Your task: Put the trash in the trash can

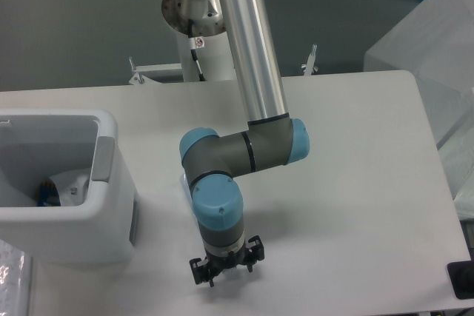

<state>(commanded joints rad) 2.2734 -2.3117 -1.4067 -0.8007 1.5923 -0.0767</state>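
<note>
The trash can (111, 212), a white boxy bin with a grey panel on its right rim, stands at the table's left edge. Inside it lies a crumpled white wrapper (70, 183) beside a small blue bit. The clear bottle is almost wholly hidden under my wrist; only a pale sliver (185, 181) shows to the left of the blue joint. My gripper (226, 268) points straight down near the table's front edge, over the bottle's near end. Its black linkage is spread wide and it looks open. The fingertips show just below the linkage.
A clear plastic bag (11, 271) lies at the front left corner below the bin. Translucent boxes (437, 57) stand off the table's right side. A black object (461, 279) sits at the front right corner. The arm's base (196, 12) is behind the table.
</note>
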